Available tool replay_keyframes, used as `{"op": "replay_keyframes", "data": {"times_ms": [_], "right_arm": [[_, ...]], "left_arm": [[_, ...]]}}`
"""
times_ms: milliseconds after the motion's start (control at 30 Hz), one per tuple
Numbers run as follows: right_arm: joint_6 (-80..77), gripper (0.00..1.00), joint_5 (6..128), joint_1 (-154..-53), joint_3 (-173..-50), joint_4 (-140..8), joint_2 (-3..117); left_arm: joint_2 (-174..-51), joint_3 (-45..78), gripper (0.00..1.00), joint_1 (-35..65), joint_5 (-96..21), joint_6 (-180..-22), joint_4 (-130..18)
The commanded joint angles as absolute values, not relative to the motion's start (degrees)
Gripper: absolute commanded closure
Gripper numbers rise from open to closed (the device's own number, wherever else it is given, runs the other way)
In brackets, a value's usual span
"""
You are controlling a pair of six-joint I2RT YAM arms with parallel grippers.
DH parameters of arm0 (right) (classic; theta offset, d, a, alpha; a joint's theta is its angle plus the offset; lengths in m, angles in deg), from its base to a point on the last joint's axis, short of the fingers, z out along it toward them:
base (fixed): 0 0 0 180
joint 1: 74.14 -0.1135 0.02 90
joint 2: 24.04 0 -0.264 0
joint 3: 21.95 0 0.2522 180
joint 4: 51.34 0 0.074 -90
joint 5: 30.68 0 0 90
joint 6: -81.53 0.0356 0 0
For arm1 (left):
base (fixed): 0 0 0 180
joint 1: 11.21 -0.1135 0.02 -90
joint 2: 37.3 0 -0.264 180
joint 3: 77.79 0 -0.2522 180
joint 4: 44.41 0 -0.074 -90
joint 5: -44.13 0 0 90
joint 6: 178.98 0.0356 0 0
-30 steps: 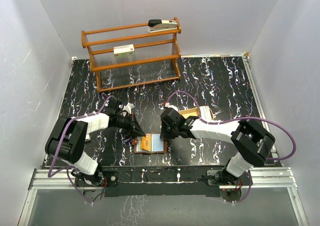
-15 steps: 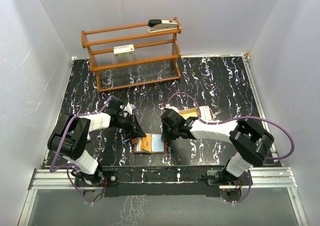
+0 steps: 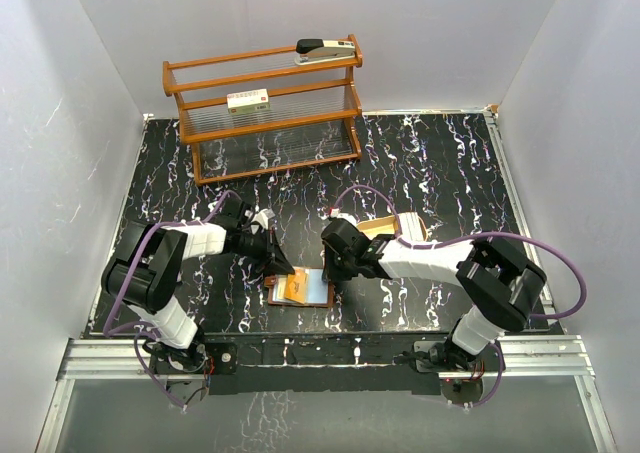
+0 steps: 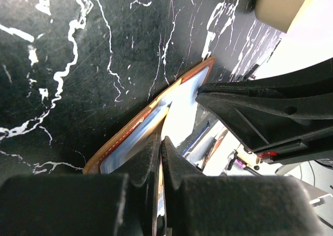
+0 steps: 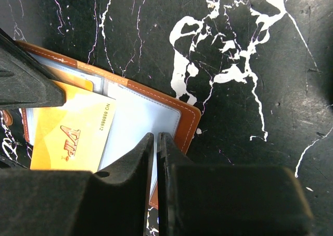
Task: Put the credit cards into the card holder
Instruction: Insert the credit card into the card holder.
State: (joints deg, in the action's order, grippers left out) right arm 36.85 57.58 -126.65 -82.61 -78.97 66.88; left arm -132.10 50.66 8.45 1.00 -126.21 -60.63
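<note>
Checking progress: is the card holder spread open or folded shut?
Spread open: the card holder lies flat, clear pockets and a yellow card showing.

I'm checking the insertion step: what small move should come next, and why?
Probably the left gripper should nudge the yellow card deeper into the card holder: its closed fingers seem to pinch the card's edge, the card lies skewed and mostly exposed, and the shut right gripper sits on the holder's other half.

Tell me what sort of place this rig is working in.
Most likely a robotics lab test cell: plain white panel walls box in a black marbled table, an aluminium rail frames its near edge, and a wooden rack stands at the back like a staged prop.
</note>
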Motion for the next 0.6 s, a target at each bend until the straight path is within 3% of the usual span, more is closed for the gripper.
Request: {"op": "replay_keyframes", "data": {"times_ms": [0, 567], "right_arm": [[36.70, 0.93, 56.52, -126.94, -82.59, -76.44, 67.25], [38.20, 0.91, 53.04, -127.08, -85.24, -82.00, 65.22]], "left_arm": [[-132.12, 48.86, 1.00, 9.39, -3.68, -124.79, -62.39], [-129.98, 45.15, 1.00, 12.05, -9.69, -121.94, -70.73]]}}
